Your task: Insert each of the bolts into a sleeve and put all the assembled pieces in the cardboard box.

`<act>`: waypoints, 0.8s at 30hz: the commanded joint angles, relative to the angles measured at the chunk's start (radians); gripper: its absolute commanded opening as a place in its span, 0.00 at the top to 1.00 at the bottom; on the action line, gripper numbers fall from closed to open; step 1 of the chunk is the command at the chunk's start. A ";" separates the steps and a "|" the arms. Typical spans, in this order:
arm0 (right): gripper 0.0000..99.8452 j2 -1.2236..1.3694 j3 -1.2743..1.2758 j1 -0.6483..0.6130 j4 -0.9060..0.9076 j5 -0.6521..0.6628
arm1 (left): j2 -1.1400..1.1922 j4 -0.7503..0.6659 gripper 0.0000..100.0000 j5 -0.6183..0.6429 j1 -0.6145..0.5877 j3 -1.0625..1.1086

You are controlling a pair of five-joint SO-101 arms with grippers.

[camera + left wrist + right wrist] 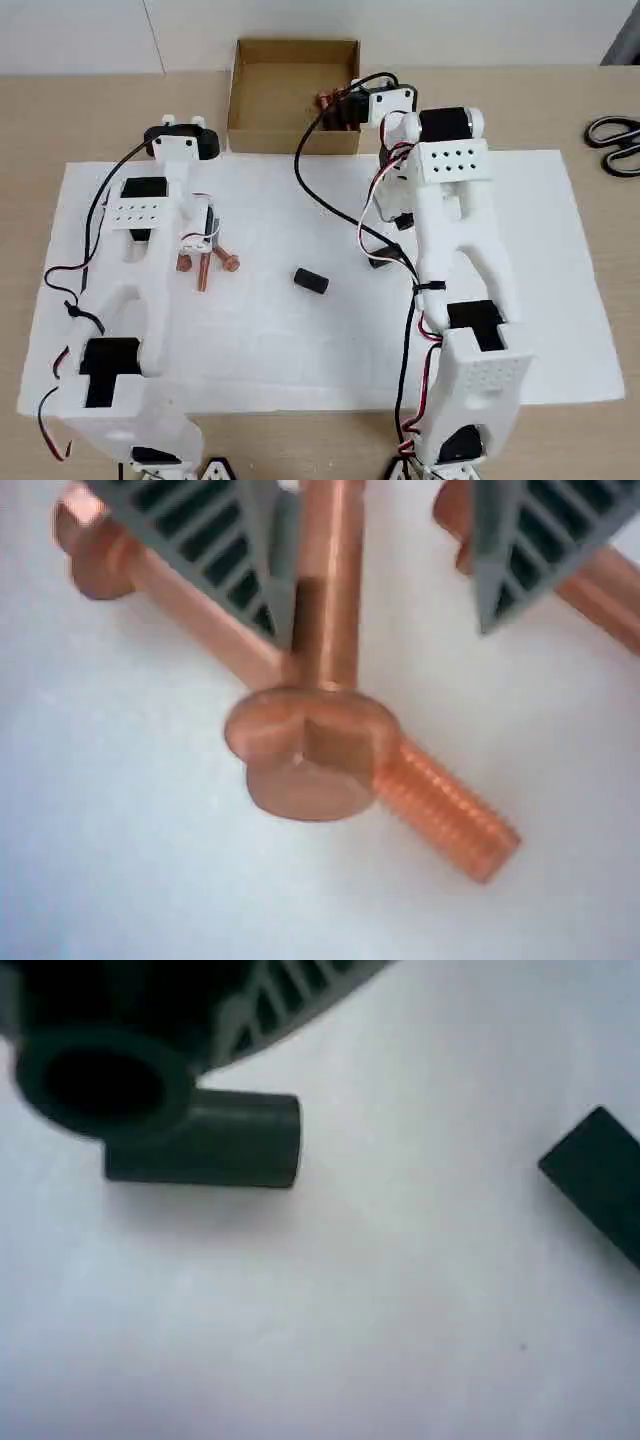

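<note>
Wooden table [560, 100] with a big white sheet [300, 340] laid over it, both arms reaching in from the near edge. There's a cardboard box [290, 138] at the far side of the table, just off the sheet. Some copper-coloured pieces [335, 108] sit in its right corner, partly behind the right arm's cable. A pair of scissors [615, 140] lies way off to the right on bare wood.

The left gripper [388, 635] is down over the three bolts [205, 265] on the left part of the sheet, and it's open. From the left wrist cam the two grey fingers [240, 570] are spread with one bolt's shaft [330, 590] between them, right up against one finger. That bolt lies across a second bolt [450, 820], its head [310, 755] sitting on the crossing point. The third bolt [600, 595] is beside the other finger.

The right gripper [392, 238] hangs low over the sheet on the right side, near the middle. Can't tell if it's open or closed. The right wrist cam has a black sleeve [100, 1080] seen end-on very close to the lens, and another sleeve [215, 1140] lying on its side touching or just behind it. A dark shape [595, 1175] pokes in at the edge, no idea what that is.

One more lone sleeve [311, 281] lies on its side mid-sheet between the two arms, well apart from the bolts
</note>
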 commanded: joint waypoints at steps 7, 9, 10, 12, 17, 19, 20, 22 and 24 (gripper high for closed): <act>1.00 -0.067 -0.005 0.005 0.008 -0.028 | -0.005 -0.023 0.89 0.034 0.008 -0.041; 1.00 -0.067 -0.005 0.005 0.008 -0.037 | 0.002 -0.021 0.89 0.034 0.008 -0.039; 1.00 -0.067 -0.005 0.005 0.007 -0.037 | 0.014 -0.020 0.89 0.034 0.008 -0.041; 1.00 -0.067 -0.005 0.005 0.007 -0.037 | 0.048 -0.021 0.89 0.034 0.008 -0.041; 1.00 -0.067 -0.005 0.005 0.007 -0.037 | 0.100 -0.025 0.89 0.063 0.040 -0.051; 1.00 -0.067 -0.005 0.005 0.007 -0.037 | 0.100 -0.025 0.89 0.072 0.051 -0.058; 1.00 -0.067 -0.005 0.005 0.007 -0.037 | 0.100 -0.025 0.89 0.075 0.052 -0.064; 1.00 -0.067 -0.005 0.005 0.007 -0.037 | 0.100 -0.020 0.91 0.075 0.052 -0.073; 1.00 -0.067 -0.005 0.005 0.007 -0.037 | 0.100 -0.020 0.95 0.074 0.055 -0.073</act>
